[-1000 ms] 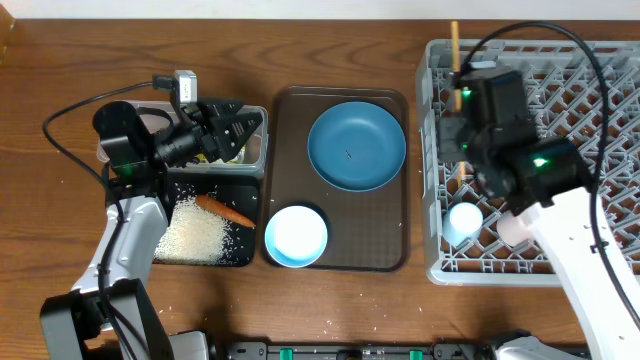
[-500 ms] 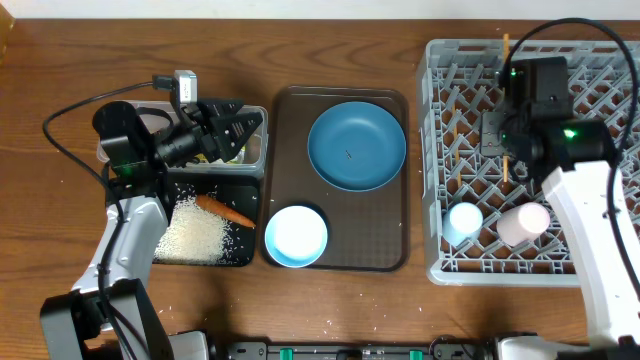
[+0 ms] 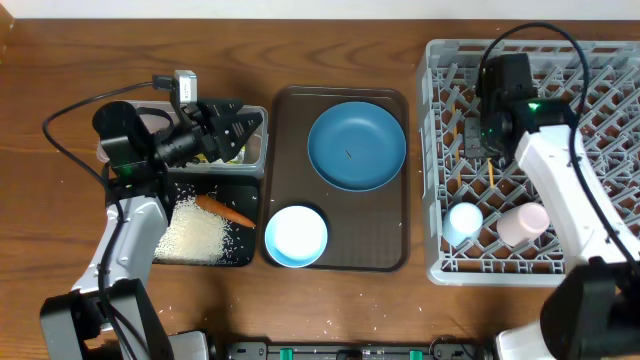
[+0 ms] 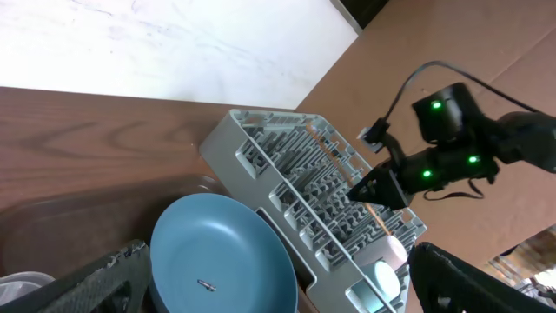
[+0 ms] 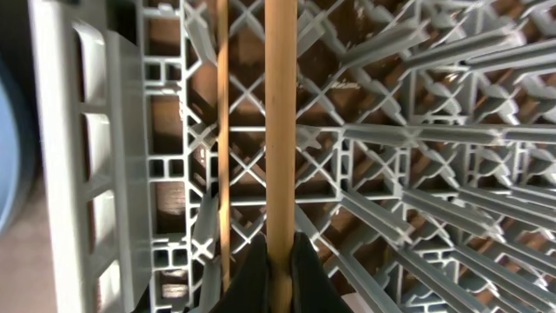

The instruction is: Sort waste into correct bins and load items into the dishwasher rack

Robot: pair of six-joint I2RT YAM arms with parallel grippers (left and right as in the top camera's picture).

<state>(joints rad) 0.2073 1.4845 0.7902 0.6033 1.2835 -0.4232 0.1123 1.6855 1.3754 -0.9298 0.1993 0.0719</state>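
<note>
- Right hand [image 3: 487, 152]: over the left part of the dishwasher rack [image 3: 600, 100], pinched shut on a thin wooden chopstick [image 5: 280, 130], one fingertip on each side of it.
- Held chopstick: pointing lengthwise away from the fingers above the grey pegs. Whether its far end touches the rack cannot be told.
- Second chopstick [image 5: 223, 130]: parallel and just to the left of the held one, lower down against the lattice.
- Left hand [image 3: 245, 135]: spread wide, holding nothing, hovering over the clear tub [image 3: 262, 128] at the far left of the desk [image 3: 350, 50].
- Inside the tub: something yellow-green showing under the hand, too hidden to name.
- Black tray [image 3: 245, 252]: just in front of the tub, with the orange carrot [image 3: 225, 211] lying slantwise and the heap of white rice [image 3: 195, 235] beside it. A few grains scattered on the desk near the front edge.
- Brown tray [image 3: 385, 250]: between the bins and the rack, carrying the large blue plate [image 3: 356, 146] at the back and the small pale blue bowl [image 3: 296, 236] at the front left.
- In the rack's front left corner: light blue cup [image 3: 463, 222] and pinkish-white cup [image 3: 523, 224] side by side.
</note>
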